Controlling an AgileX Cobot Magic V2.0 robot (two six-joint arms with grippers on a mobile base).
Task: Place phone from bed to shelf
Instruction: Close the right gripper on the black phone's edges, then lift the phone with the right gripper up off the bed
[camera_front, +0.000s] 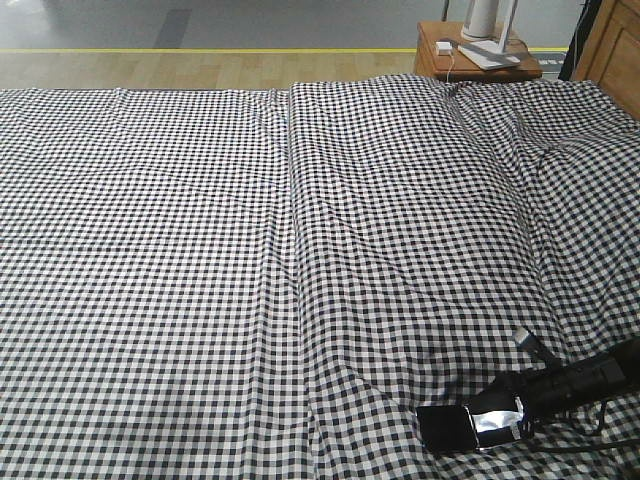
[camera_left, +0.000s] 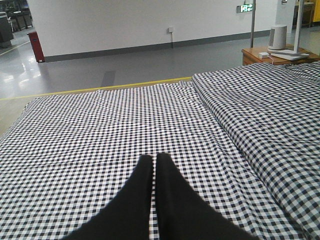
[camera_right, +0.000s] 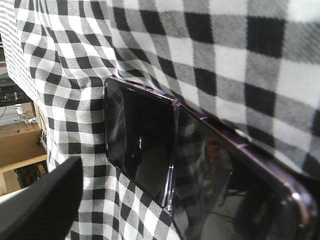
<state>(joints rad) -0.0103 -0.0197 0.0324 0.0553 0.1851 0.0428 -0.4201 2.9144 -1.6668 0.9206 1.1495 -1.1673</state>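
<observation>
The black phone (camera_front: 462, 426) lies flat on the bed (camera_front: 200, 250) near its front right corner, its right half catching glare. My right gripper (camera_front: 522, 400) reaches in from the right and sits at the phone's right end. In the right wrist view the phone (camera_right: 145, 145) fills the middle, and one dark finger (camera_right: 40, 200) stands off its edge with sheet between them, so the gripper is open. My left gripper (camera_left: 154, 158) hovers over the bed (camera_left: 125, 120), shut on nothing. Pale wooden planks (camera_right: 20, 145) show at the left edge; I cannot tell if they are the shelf.
A reddish-brown side table (camera_front: 475, 60) with a white stand and a small white block stands beyond the bed's far right corner, also seen as the side table (camera_left: 265, 54). A wooden panel (camera_front: 612, 45) rises at the far right. Grey floor with a yellow line (camera_front: 200, 50) lies beyond.
</observation>
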